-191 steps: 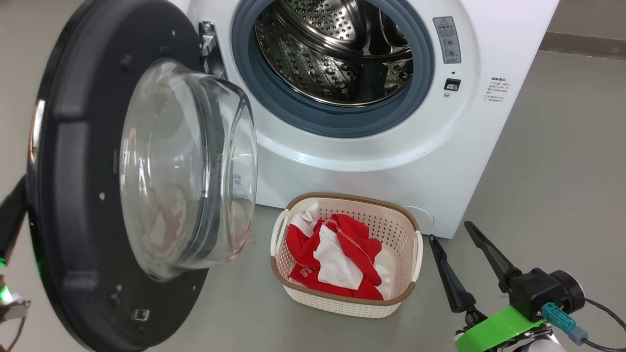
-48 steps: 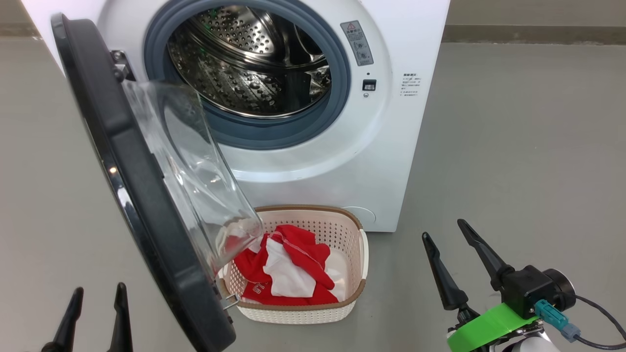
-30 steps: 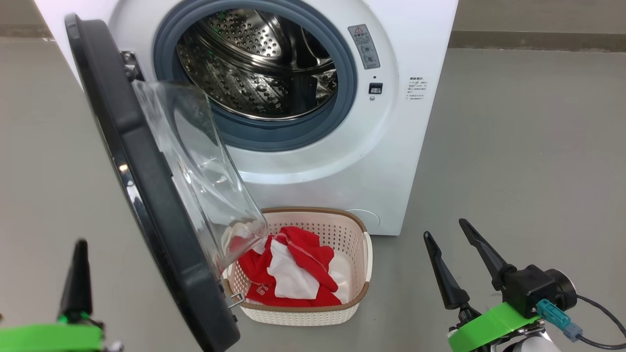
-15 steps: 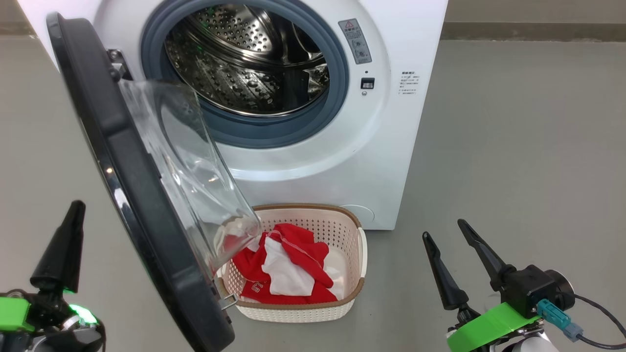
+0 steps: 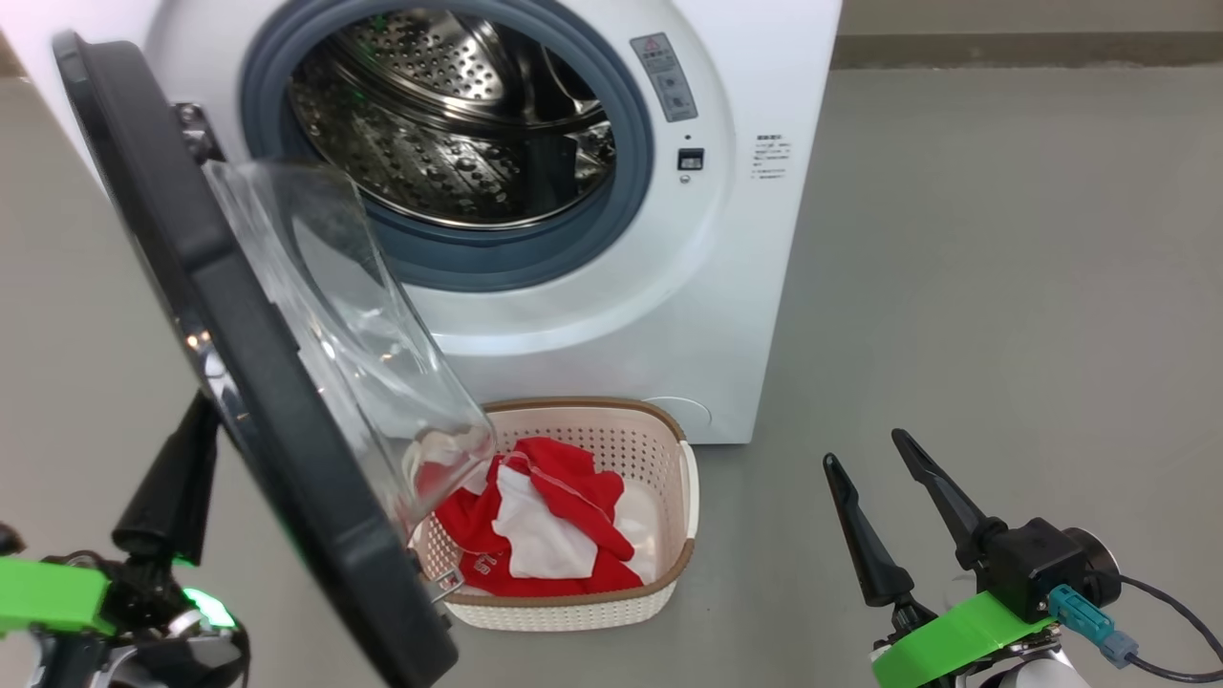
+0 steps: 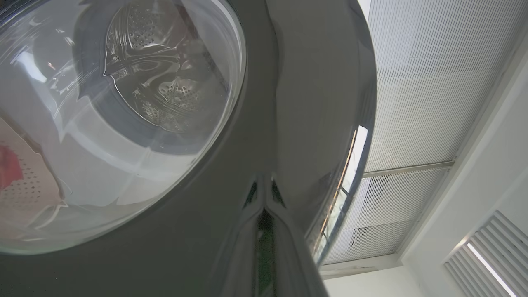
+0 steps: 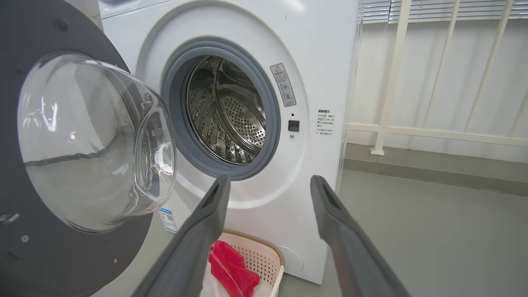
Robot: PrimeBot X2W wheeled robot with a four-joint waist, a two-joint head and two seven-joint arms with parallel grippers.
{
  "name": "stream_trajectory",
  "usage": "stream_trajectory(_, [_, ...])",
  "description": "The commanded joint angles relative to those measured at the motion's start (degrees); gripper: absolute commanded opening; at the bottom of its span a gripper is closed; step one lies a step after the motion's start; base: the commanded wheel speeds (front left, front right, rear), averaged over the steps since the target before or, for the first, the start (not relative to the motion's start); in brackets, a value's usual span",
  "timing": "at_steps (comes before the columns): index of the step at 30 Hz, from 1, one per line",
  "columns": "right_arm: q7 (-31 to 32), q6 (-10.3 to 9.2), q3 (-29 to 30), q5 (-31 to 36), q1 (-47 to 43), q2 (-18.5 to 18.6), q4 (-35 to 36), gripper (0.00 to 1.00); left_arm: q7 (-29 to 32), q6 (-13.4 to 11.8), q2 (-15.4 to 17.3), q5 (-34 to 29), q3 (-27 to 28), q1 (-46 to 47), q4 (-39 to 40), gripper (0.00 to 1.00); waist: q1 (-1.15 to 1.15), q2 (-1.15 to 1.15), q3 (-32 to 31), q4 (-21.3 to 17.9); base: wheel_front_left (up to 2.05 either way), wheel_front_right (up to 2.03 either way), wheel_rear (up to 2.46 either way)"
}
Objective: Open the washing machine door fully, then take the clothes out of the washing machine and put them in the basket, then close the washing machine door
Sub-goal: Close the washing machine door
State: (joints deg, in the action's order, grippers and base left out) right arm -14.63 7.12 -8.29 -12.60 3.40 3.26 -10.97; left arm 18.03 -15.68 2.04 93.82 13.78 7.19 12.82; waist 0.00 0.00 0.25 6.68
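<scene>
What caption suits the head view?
Shut left gripper outside the open washing machine door; red clothes lie in the basket.

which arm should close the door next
Probably left. The left gripper, jaws shut, sits right at the outer face of the washing machine door; the right gripper hangs open, off past the basket.

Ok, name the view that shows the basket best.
Head view: the basket shows almost whole, clothes inside, one corner behind the door. Right wrist view: a corner, at the bottom. Left wrist view: a warped patch through the door.
</scene>
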Motion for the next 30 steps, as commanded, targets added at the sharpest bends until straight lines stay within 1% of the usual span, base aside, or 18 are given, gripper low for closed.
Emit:
stream_trajectory(1, [-0.4, 0.36, -1.3, -0.4, 1.6, 0.3, 1.5, 1.00, 0.3, 0.1, 0.9, 0.4, 0.4, 2.7, 1.8, 0.00, 0.00, 0.00, 0.4, -0.5, 0.00, 0.00, 0.00])
stream_trajectory(7, [-0.4, 0.36, -1.5, -0.4, 2.0, 0.3, 1.4, 1.00, -1.2, 0.9, 0.9, 1.6, -2.2, 4.1, 0.7, 0.00, 0.00, 0.00, 1.0, -2.6, 0.00, 0.00, 0.00])
stream_trajectory(13, [-0.4, 0.36, -1.9, -0.4, 2.1, 0.3, 1.2, 1.00, -4.7, 1.9, 0.8, 4.2, -4.2, 6.2, -1.2, 0.00, 0.00, 0.00, 1.2, -4.8, 0.00, 0.00, 0.00])
stream_trajectory(18, [-0.4, 0.36, -1.6, -0.9, 2.5, 0.2, 1.6, 1.00, -6.3, 2.6, 0.8, 4.5, -5.8, 8.1, -2.1, 0.00, 0.00, 0.00, 2.4, -6.7, 0.00, 0.00, 0.00])
stream_trajectory(30, [-0.4, 0.36, -1.2, -1.0, 4.0, 0.0, 2.3, 1.00, -9.6, 4.2, 0.8, 5.4, -5.4, 14.0, -4.2, 0.00, 0.00, 0.00, 7.2, -11.8, 0.00, 0.00, 0.00])
